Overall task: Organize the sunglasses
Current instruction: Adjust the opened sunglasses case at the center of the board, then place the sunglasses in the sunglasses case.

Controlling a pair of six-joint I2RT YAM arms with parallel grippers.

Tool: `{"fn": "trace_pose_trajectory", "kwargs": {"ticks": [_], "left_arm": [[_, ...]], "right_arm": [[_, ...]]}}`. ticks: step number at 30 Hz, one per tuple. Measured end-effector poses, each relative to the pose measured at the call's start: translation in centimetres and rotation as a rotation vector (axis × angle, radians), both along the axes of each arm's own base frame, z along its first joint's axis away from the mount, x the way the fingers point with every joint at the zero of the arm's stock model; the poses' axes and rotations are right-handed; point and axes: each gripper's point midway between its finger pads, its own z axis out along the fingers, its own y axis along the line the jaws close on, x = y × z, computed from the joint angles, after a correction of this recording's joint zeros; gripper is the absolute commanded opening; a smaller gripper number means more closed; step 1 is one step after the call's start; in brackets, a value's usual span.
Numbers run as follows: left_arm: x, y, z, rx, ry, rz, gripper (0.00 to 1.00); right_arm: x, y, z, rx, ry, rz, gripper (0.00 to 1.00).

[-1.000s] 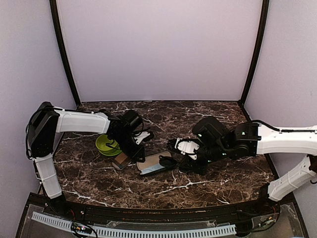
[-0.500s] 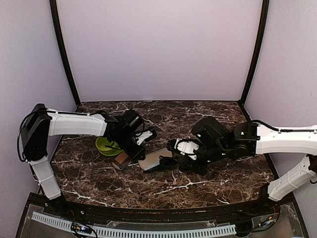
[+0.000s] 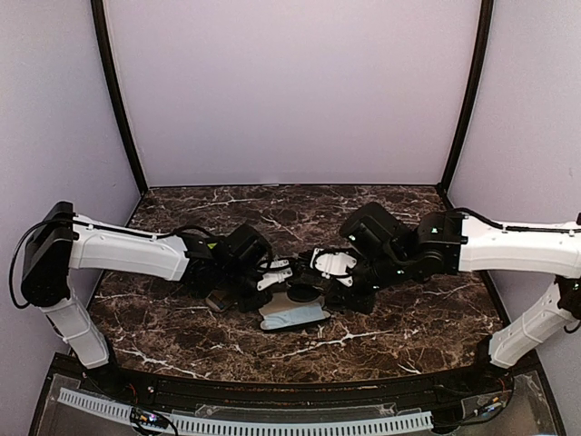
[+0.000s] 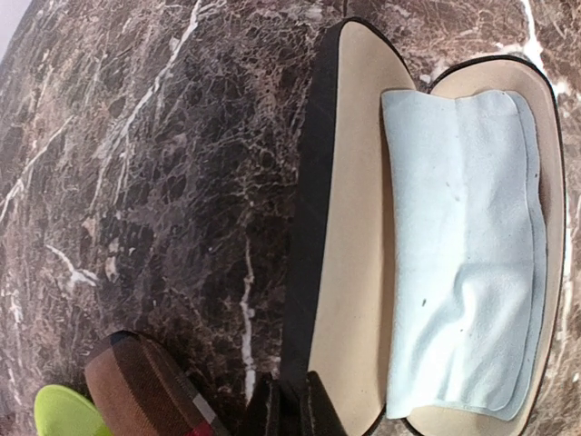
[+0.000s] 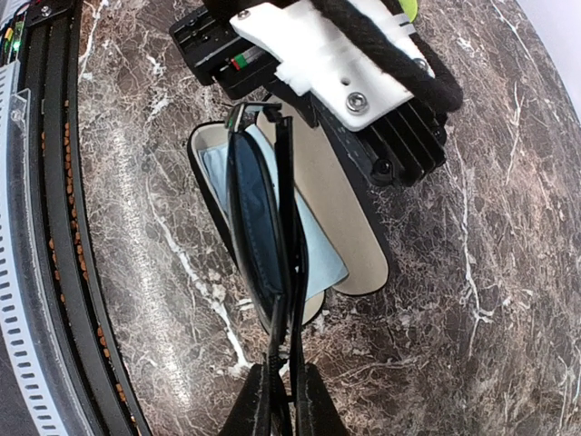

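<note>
Over the last second both arms have stayed near the middle of the surface (image 4: 163,182). The left end effector (image 4: 290,413) now sits clenched on the dark rim of the open case (image 4: 349,227), right at its fingertips. The right end effector (image 5: 281,400) has hardly moved, grasping the folded sunglasses (image 5: 259,227) by one end. The sunglasses now hang just ahead of it, edge-on, directly above the case's tray. We cannot tell whether they touch it yet. We judge this to mean the case is being steadied so that this pair can go in, with lowering and letting go not yet done.

The sunglasses have thin black wire and dark, glossy lenses, so they are slim and easy to bend. The case is a rigid oblong shell with rounded ends, black outside and lined in smooth beige. A soft, pale blue cloth (image 4: 463,254) lies flat in the tray. Beside the left end effector sit a closed striped case (image 4: 145,391), brown and black, and part of a lime-green bowl (image 4: 59,418). The surface is dark, polished, white-veined stone.
</note>
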Motion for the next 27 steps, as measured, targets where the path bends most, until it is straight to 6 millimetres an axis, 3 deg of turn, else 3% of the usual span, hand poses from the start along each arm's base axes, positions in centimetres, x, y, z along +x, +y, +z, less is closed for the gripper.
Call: {"fn": "trace_pose_trajectory", "kwargs": {"ticks": [14, 27], "left_arm": [[1.4, -0.3, 0.7, 0.031, -0.302, -0.109, 0.0], [1.4, -0.5, 1.5, 0.002, -0.353, -0.14, 0.0]], "right_arm": [[0.3, 1.2, -3.6, -0.122, 0.044, 0.041, 0.09], [1.3, 2.5, -5.8, -0.214, 0.002, 0.05, 0.07]]}}
